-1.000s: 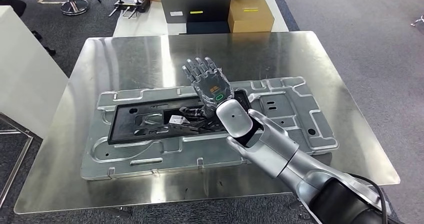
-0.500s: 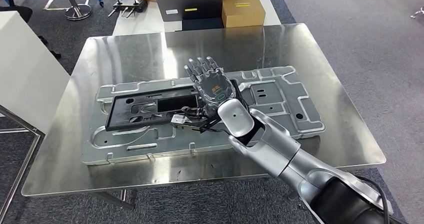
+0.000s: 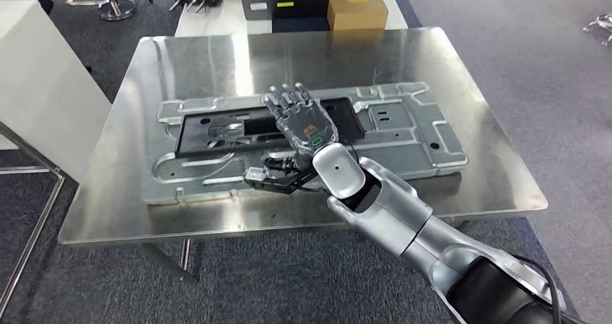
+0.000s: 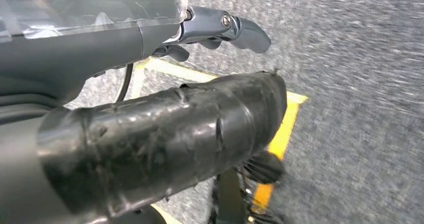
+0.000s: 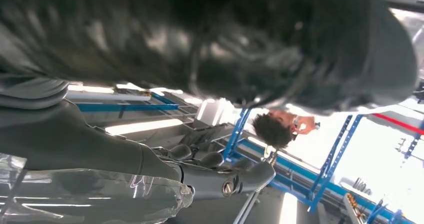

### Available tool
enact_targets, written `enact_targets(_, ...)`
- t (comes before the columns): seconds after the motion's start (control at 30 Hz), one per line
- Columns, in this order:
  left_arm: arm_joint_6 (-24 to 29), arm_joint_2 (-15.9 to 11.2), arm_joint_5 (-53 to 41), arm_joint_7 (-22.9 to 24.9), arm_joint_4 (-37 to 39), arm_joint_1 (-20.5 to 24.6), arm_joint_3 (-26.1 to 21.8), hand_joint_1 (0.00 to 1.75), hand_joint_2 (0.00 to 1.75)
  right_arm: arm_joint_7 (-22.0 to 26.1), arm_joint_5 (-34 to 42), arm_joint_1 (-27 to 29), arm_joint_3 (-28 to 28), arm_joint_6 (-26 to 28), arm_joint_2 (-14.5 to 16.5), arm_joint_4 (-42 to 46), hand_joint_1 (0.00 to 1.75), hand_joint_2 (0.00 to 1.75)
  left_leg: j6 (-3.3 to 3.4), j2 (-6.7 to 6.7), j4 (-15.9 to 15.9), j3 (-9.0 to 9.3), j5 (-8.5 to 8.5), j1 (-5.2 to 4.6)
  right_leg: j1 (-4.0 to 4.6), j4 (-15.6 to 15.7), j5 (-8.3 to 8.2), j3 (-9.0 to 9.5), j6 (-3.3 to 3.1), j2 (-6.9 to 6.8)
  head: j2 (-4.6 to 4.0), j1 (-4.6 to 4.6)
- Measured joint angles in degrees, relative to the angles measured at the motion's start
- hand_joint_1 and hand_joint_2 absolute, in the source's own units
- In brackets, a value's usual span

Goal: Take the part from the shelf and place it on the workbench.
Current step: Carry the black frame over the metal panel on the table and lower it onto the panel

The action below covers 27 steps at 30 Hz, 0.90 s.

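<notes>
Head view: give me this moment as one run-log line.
flat black plastic part: on embossed silver metal plate | plate: on steel workbench | right hand: open above part | left hand: empty

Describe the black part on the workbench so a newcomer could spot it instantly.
Start at the shiny steel workbench; a large silver stamped panel lies flat across it. On that panel's far half sits the black part, a long flat rectangular frame with cut-outs, just beyond the right hand. It is the only black piece against bare metal.
</notes>
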<state>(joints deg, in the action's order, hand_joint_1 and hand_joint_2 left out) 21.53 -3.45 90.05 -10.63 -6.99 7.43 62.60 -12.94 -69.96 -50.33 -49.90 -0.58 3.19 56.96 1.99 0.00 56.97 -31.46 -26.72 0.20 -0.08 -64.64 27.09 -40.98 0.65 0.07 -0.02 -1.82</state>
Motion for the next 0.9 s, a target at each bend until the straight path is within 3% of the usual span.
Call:
enact_targets(0.07, 0.0, 0.0, 0.0, 0.0, 0.0, 0.0, 0.0, 0.00, 0.00, 0.0, 0.0, 0.0, 0.0, 0.0, 0.0, 0.0, 0.00, 0.00, 0.31, 0.10, 0.1, -1.65, 1.23, -0.12, -0.06, -7.7, 5.00, -1.99, 0.28, -0.01, 0.00, 0.06)
enact_targets(0.1, 0.0, 0.0, 0.0, 0.0, 0.0, 0.0, 0.0, 0.00, 0.00, 0.0, 0.0, 0.1, 0.0, -0.1, 0.0, 0.0, 0.00, 0.00, 0.30, 0.12, 0.1, -2.50, 1.83, -0.16, -0.09, -10.7, 5.82, -2.35, 0.37, -0.01, 0.00, 0.06)
enact_targets(0.17, 0.0, 0.0, 0.0, 0.0, 0.0, -0.1, 0.0, 0.00, 0.00, 0.0, 0.0, 0.1, 0.0, -0.1, 0.0, 0.0, 0.00, 0.00, 0.17, 0.13, 0.2, -4.10, 2.97, -0.20, -0.12, -11.7, 4.28, -0.77, 0.36, -0.02, 0.00, 0.05)
enact_targets(0.23, 0.0, 0.0, 0.0, 0.1, 0.0, -0.1, 0.0, 0.00, 0.00, 0.0, 0.0, 0.1, 0.0, -0.1, 0.0, 0.0, 0.00, 0.00, -0.13, 0.07, 0.4, -5.36, 3.93, -0.21, -0.10, -5.4, 1.59, 4.54, 0.01, 0.02, 0.00, 0.05)
enact_targets(0.3, 0.0, 0.0, 0.0, 0.2, 0.0, -0.1, 0.0, 0.00, 0.00, 0.0, 0.0, 0.0, 0.0, -0.1, 0.0, 0.1, 0.00, 0.00, -0.64, -0.05, 0.7, -6.17, 4.75, -0.29, 0.19, 3.2, 1.64, 10.41, -0.48, 0.11, 0.00, -0.02)
enact_targets(0.33, 0.0, 0.0, 0.0, 0.2, 0.0, -0.1, 0.0, 0.00, 0.00, 0.0, 0.0, -0.1, 0.0, -0.1, 0.1, 0.1, 0.00, 0.00, -0.95, -0.09, 0.7, -6.38, 5.20, -0.26, 0.38, 6.0, 2.10, 12.07, -0.69, 0.15, 0.00, 0.00)
enact_targets(0.43, 0.0, 0.0, 0.0, 0.3, 0.0, -0.2, 0.0, 0.00, 0.00, 0.0, 0.0, -0.2, 0.0, -0.2, 0.1, 0.0, 0.00, 0.00, -1.97, -0.20, 0.6, -7.07, 6.07, 0.09, 0.56, 7.4, 1.01, 11.61, -1.54, -0.03, 0.00, 0.16)
enact_targets(0.47, 0.0, 0.0, 0.0, 0.3, 0.0, -0.3, 0.0, 0.00, 0.00, 0.0, 0.0, -0.2, 0.0, -0.2, 0.1, 0.0, 0.00, 0.00, -2.29, -0.23, 1.6, -7.76, 4.78, 0.19, 0.47, 7.6, 0.29, 11.03, -1.96, -0.13, 0.00, 0.12)
enact_targets(0.5, 0.0, 0.0, 0.0, 0.3, 0.0, -0.3, 0.0, 0.00, 0.00, 0.0, 0.0, -0.1, 0.0, -0.2, 0.1, 0.0, 0.00, 0.00, -2.55, -0.25, 3.8, -8.71, 2.37, 0.27, 0.32, 7.7, -0.45, 10.30, -2.32, -0.22, 0.00, 0.03)
enact_targets(0.57, -0.1, 0.2, 0.0, 0.2, 0.0, -0.4, 0.0, 0.00, 0.00, 0.0, 0.0, -0.1, 0.0, -0.3, 0.1, 0.0, 0.00, 0.00, -2.97, -0.20, 10.8, -10.87, -3.61, 0.44, 0.28, 7.6, -1.75, 8.58, -2.71, -0.24, 0.00, -0.17)
enact_targets(0.6, 0.0, 0.2, 0.0, 0.2, 0.0, -0.4, 0.0, 0.00, 0.00, 0.0, 0.0, -0.1, 0.0, -0.3, 0.1, 0.0, 0.00, 0.00, -3.14, -0.19, 14.5, -11.56, -5.33, 0.50, 0.29, 7.4, -2.40, 7.61, -2.74, -0.24, 0.00, -0.21)
enact_targets(0.63, 0.0, 0.1, 0.0, 0.2, 0.0, -0.4, 0.0, 0.00, 0.00, 0.0, 0.0, 0.0, 0.0, -0.4, 0.1, 0.0, 0.00, 0.00, -3.27, -0.19, 17.0, -11.69, -5.60, 0.52, 0.29, 7.3, -3.03, 6.60, -2.69, -0.24, 0.00, -0.20)
enact_targets(0.7, 0.0, 0.1, 0.0, 0.2, 0.0, -0.3, 0.0, 0.00, 0.00, 0.0, 0.0, 0.0, 0.0, -0.6, 0.1, 0.0, 0.00, 0.00, -3.35, -0.19, 17.3, -9.54, -2.79, 0.53, 0.21, 6.8, -4.24, 4.48, -2.49, -0.23, 0.00, -0.24)
enact_targets(0.73, 0.1, 0.0, 0.0, 0.2, 0.0, -0.3, -0.1, 0.00, 0.00, 0.0, 0.0, 0.0, 0.0, -0.7, 0.1, 0.0, 0.00, 0.00, -3.33, -0.19, 14.6, -7.05, -1.22, 0.53, 0.16, 6.5, -4.77, 3.48, -2.32, -0.22, 0.00, -0.24)
enact_targets(0.77, 0.1, 0.0, 0.0, 0.2, 0.0, -0.3, -0.1, 0.00, 0.00, 0.0, 0.0, 0.0, 0.0, -0.7, 0.1, 0.0, 0.00, 0.00, -3.29, -0.19, 10.5, -3.84, -1.02, 0.48, 0.17, 6.1, -5.23, 2.58, -2.07, -0.21, 0.00, -0.26)
enact_targets(0.83, 0.1, 0.0, 0.0, 0.2, 0.0, -0.2, -0.1, 0.00, 0.00, 0.0, 0.0, 0.0, 0.0, -0.8, 0.0, 0.2, 0.00, 0.00, -2.79, -0.35, 3.3, 1.05, -2.61, 0.19, 0.21, 5.6, -6.05, 1.69, -1.45, -0.25, 0.00, -0.14)
enact_targets(0.87, 0.1, 0.0, 0.0, 0.2, 0.0, -0.1, -0.1, 0.00, 0.00, 0.0, 0.0, 0.0, 0.0, -0.8, 0.0, 0.2, 0.00, 0.00, -2.46, -0.44, 1.5, 2.03, -3.52, 0.03, 0.22, 5.5, -6.48, 1.59, -1.15, -0.29, 0.01, -0.15)
enact_targets(0.9, 0.1, 0.0, 0.0, 0.2, 0.0, -0.1, -0.1, 0.00, 0.00, -0.1, 0.0, -0.1, 0.0, -0.8, 0.0, 0.2, 0.00, 0.00, -2.03, -0.49, 1.1, 1.89, -3.41, -0.05, 0.23, 5.6, -6.96, 1.61, -0.85, -0.29, 0.01, -0.08)
